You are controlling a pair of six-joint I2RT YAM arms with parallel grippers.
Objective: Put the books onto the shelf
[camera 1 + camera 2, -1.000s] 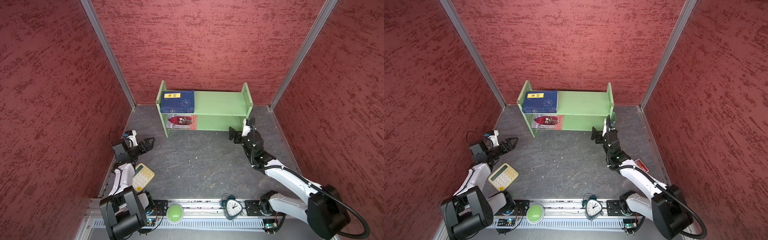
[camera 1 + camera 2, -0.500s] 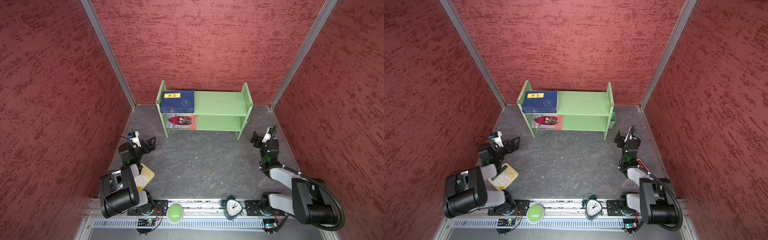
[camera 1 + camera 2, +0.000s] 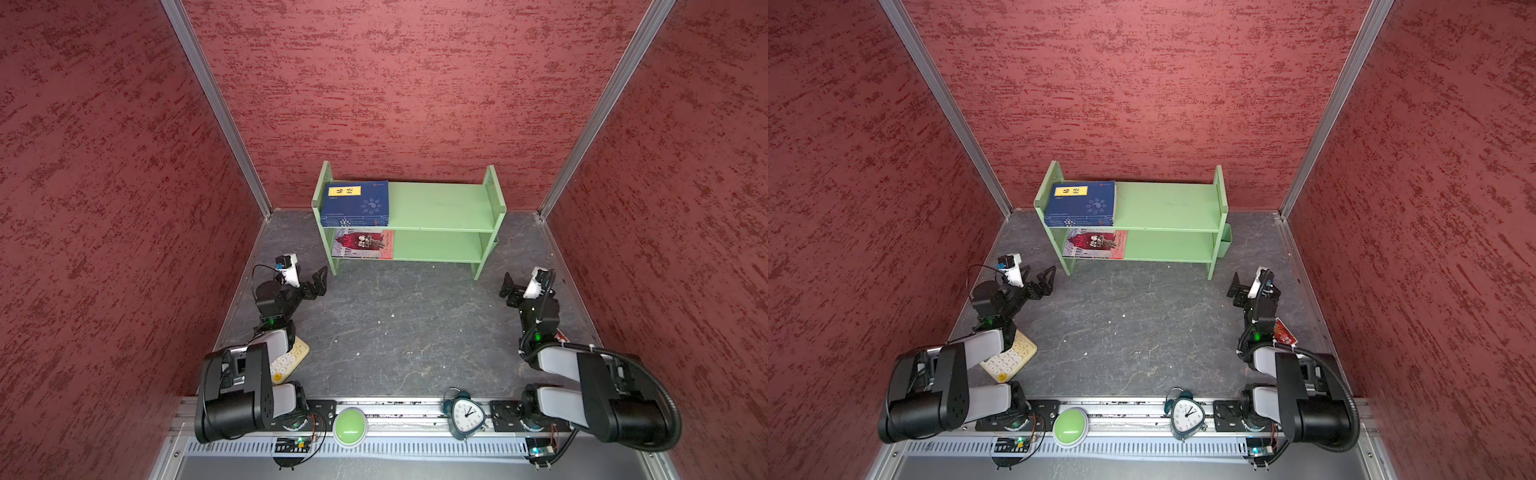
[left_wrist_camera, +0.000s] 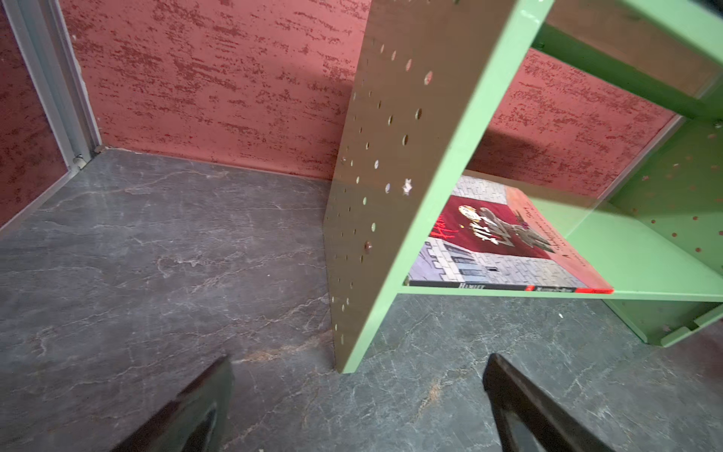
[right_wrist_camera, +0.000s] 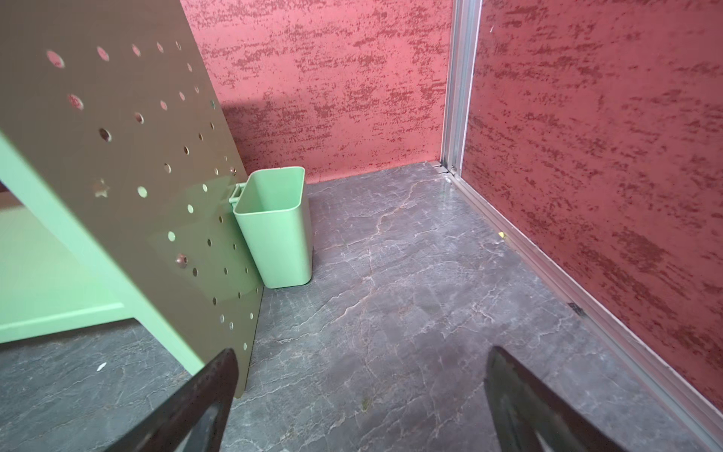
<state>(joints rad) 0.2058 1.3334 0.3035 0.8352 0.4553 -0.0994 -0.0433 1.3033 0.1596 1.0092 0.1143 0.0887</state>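
Where both top views take in the whole cell, the light green shelf stands on the dark table against the back wall. The navy books lie flat in a stack at the left end of its upper tier, and the red-pink book lies flat just below them on the lower tier; how many books the stack holds is hard to count from here. The left tool is near the shelf's left front leg, spread wide and holding nothing, and the right tool is near the right front leg, likewise wide apart and empty. A cream calculator lies partly under the left arm, and an alarm clock stands at the front rail. In the left wrist view, the dark fingers stand far apart, facing the shelf's perforated side panel and the red-pink book's spine. In the right wrist view, the fingers are equally parted over the table, beside the shelf's other panel, against which a small green bin sits.
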